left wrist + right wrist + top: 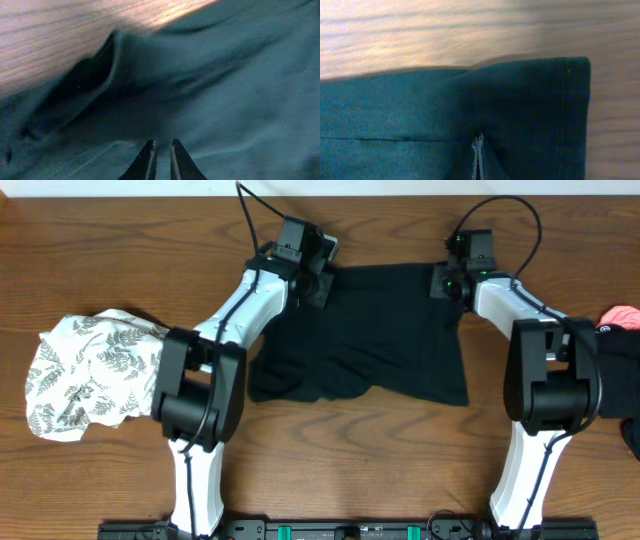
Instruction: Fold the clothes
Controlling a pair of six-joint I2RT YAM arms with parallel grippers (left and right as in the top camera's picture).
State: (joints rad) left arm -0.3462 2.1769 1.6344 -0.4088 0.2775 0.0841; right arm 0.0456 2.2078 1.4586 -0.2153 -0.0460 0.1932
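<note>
A black garment (370, 330) lies spread on the wooden table, its near edge rumpled. My left gripper (322, 277) is at its far left corner. In the left wrist view the fingers (161, 150) are nearly together and hover above the dark cloth (225, 90), holding nothing. My right gripper (447, 280) is at the far right corner. In the right wrist view its fingers (479, 150) are shut tight on the garment (395, 110) near the hemmed corner (575, 70), and the cloth puckers around the tips.
A crumpled white cloth with a grey leaf print (90, 370) lies at the left. A pink cloth (620, 314) and a dark cloth (622, 370) lie at the right edge. Bare wood (360, 460) shows in front of the garment.
</note>
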